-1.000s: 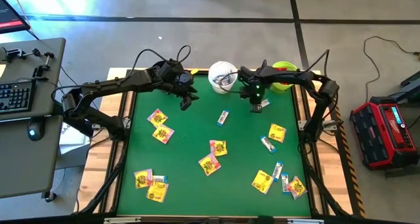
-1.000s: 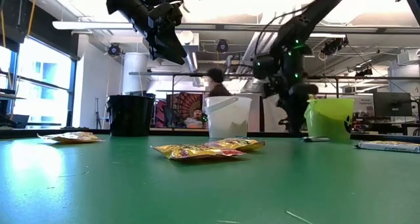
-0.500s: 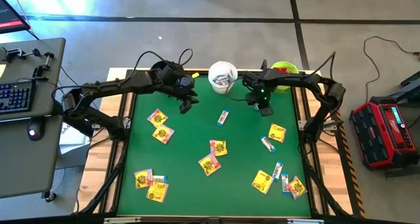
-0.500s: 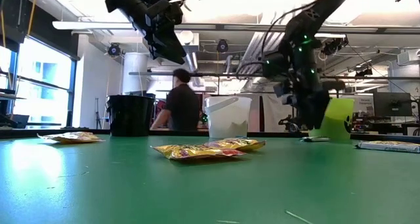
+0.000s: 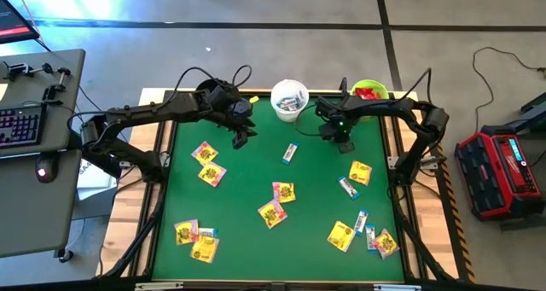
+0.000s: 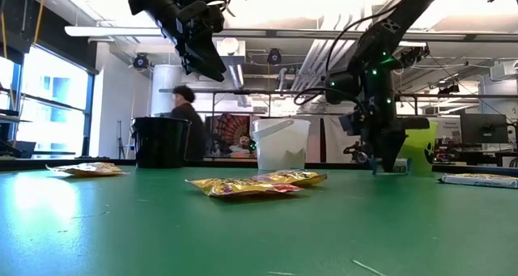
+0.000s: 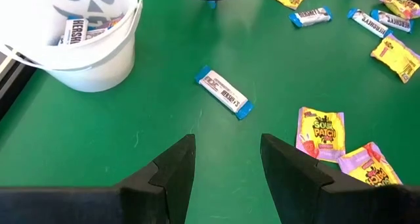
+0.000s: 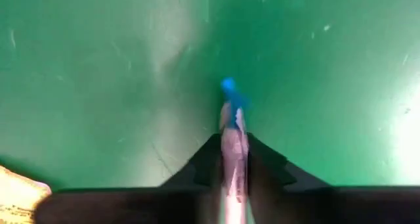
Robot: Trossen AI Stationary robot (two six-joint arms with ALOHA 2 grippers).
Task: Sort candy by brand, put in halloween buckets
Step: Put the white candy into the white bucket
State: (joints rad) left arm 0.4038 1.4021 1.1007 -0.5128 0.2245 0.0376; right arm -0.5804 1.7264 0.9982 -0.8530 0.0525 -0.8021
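My right gripper (image 5: 343,142) is low over the table's far right part, near the lime green bucket (image 5: 381,95), and is shut on a slim white-and-blue candy (image 8: 231,119). My left gripper (image 7: 226,159) hangs open above the far left part, holding nothing. Ahead of it another white-and-blue candy (image 7: 223,92) lies flat, beside the white bucket (image 7: 79,66), which holds several such bars. The black bucket (image 6: 160,142) shows clearly only in the low view. Yellow candy packs (image 5: 212,173) lie scattered on the green table. My right gripper pinches the slim white-and-blue candy between its two fingers, which point down from above. The packet runs along the fingers, and its blue end (image 8: 228,87) sticks out past the fingertips toward the table. Whether that end touches the table I cannot tell.
Red candy shows inside the lime green bucket (image 6: 421,146). More yellow and white-and-blue packets (image 5: 348,187) lie toward the near right corner and the near left (image 5: 196,235). Two yellow packs (image 6: 255,183) lie mid-table. A person stands in the room behind the table.
My right gripper has gone a little toward the table's right edge and down, rolling its wrist, onto the white-and-blue candy that lay beside it. A person behind the table has walked toward the left.
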